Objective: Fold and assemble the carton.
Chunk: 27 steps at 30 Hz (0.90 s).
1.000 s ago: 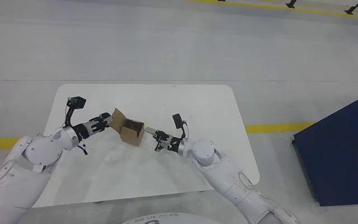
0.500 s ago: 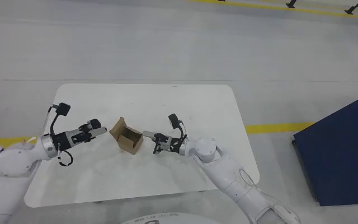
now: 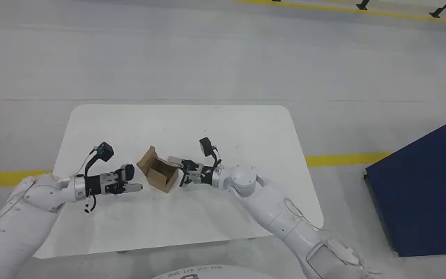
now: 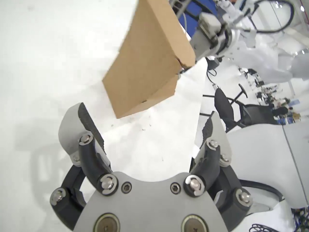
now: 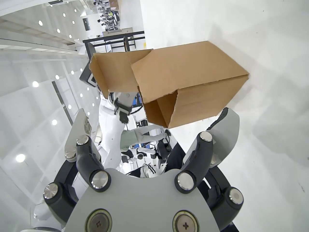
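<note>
Start at the left gripper (image 4: 146, 113): fingers spread, released, nothing between them. The carton (image 4: 147, 56) lies just ahead of the tips, not touching, resting on the table (image 4: 36, 49). Beyond the carton, the other arm faces back toward it.

The right gripper (image 5: 154, 112) is also spread wide and holds nothing. The carton's open end sits directly in front of it. One finger (image 5: 224, 119) is at the carton's lower edge; cannot tell if it touches. A flap (image 5: 111, 73) stands open on the far side, toward the left arm.

The carton's visible faces are plain brown board, with a ragged tear at the near corner of the open end.

Change: a second ago the left gripper was up against the flap. It drew away, and now points at the carton from lower down, nearer the table's front edge. The right gripper has closed in from its side. The carton has slid slightly toward the robot.
</note>
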### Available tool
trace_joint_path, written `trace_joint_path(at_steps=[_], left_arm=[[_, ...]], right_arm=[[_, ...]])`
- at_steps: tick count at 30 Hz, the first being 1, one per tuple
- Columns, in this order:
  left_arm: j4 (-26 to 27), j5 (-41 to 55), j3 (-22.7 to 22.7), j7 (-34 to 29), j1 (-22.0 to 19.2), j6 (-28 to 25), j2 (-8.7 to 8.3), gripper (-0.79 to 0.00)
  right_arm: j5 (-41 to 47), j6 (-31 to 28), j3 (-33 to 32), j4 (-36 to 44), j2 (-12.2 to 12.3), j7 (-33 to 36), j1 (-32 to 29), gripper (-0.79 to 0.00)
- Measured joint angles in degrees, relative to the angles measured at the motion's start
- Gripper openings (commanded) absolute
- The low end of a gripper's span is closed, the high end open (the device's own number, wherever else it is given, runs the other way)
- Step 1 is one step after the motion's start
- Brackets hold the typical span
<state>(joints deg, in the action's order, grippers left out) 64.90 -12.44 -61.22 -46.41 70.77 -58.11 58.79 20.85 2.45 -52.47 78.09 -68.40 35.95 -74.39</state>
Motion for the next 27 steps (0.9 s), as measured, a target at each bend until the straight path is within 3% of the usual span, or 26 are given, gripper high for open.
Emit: trace_joint_path(at_steps=[6,13,17,27], left_arm=[[3.0,-2.2,3.7,1.2,-0.9,0.1,-0.45,0.000],[8.2,-14.2,6.3,8.9,0.8,0.1,-0.64,0.000],[9.4,-15.8,7.9,10.8,1.1,0.1,-1.13,0.000],[7.6,-20.1,5.6,20.2,1.0,0.1,-2.55,0.000]], right_arm=[[2.0,-0.5,0.5,-2.5,-0.7,0.3,1.8,0.000],[3.8,-1.3,-0.6,-3.7,-0.9,0.3,2.4,0.000],[4.8,-1.8,-2.1,-3.6,-0.7,0.6,1.8,0.000],[4.8,-3.9,-6.5,-0.2,0.5,2.1,-2.0,0.000]])
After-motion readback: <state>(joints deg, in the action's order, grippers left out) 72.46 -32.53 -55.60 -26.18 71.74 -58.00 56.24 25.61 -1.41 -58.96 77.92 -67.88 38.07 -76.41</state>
